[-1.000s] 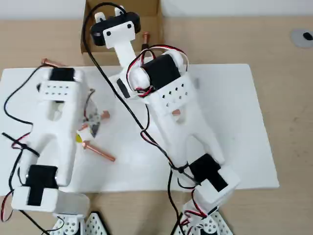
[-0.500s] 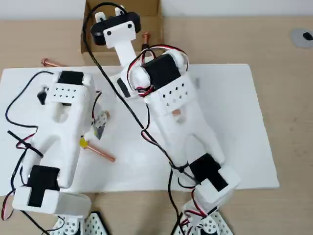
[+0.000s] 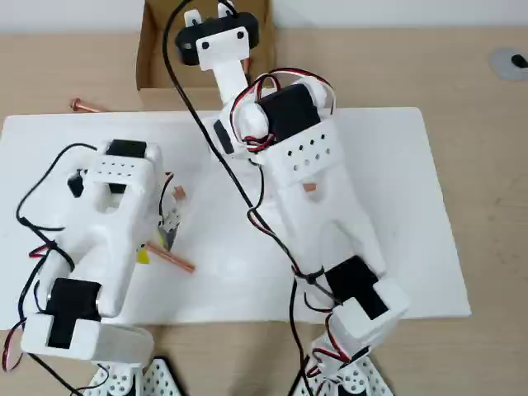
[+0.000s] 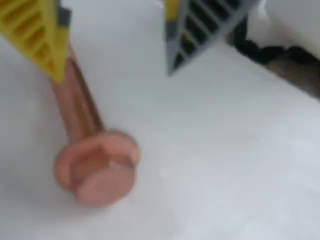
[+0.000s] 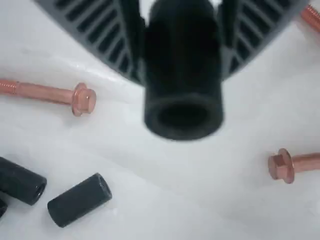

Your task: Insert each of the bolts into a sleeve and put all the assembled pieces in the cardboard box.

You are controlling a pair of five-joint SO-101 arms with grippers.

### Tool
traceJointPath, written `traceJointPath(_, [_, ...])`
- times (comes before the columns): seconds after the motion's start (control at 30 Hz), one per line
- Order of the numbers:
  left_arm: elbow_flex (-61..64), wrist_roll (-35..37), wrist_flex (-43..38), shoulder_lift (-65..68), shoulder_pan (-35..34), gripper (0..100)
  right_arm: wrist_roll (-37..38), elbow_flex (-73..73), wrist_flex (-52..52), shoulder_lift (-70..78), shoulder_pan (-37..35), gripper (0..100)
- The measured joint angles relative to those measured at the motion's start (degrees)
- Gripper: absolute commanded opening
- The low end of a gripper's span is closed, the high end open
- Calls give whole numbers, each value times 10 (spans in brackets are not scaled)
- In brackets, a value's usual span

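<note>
The left gripper [image 4: 114,72] is hanging open over a copper bolt [image 4: 92,160]; the right gripper [image 5: 182,65] is clamping a black sleeve [image 5: 183,110] bore-outward (ready to receive it, I'd say).

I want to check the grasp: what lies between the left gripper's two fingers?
In the left wrist view, the bolt lies beside the yellow finger; from it to the grey finger the white sheet is bare.

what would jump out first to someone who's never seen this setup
A black sleeve sits clamped in the right pincer, above loose bolts and spare sleeves. On the white mat, the open left pincer hovers at a copper bolt, one finger beside its shank.
</note>
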Motion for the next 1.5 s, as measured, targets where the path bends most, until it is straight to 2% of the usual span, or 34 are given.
traceJointPath(0.47, [108, 1, -149, -25, -14, 145, 0, 20, 0, 0, 0, 12])
traceJointPath(0.53, [116, 1, -155, -26, -15, 114, 0, 31, 0, 0, 0, 12])
traceJointPath(0.63, [117, 3, -164, -27, -15, 0, 0, 33, 0, 0, 0, 12])
traceJointPath(0.93, [114, -4, -189, -26, -13, 6, 0, 33, 0, 0, 0, 12])
traceJointPath(1.07, [74, -69, -150, -18, -12, 6, 0, 33, 0, 0, 0, 12])
traceJointPath(1.27, [-104, -167, 34, -18, 42, 6, 0, 33, 0, 0, 0, 12])
traceJointPath(1.37, [-216, -206, 99, -18, 71, 5, 0, 33, 0, 0, -1, 12])
traceJointPath(1.5, [-346, -248, 118, -18, 79, 5, 0, 33, 1, 0, -5, 12])
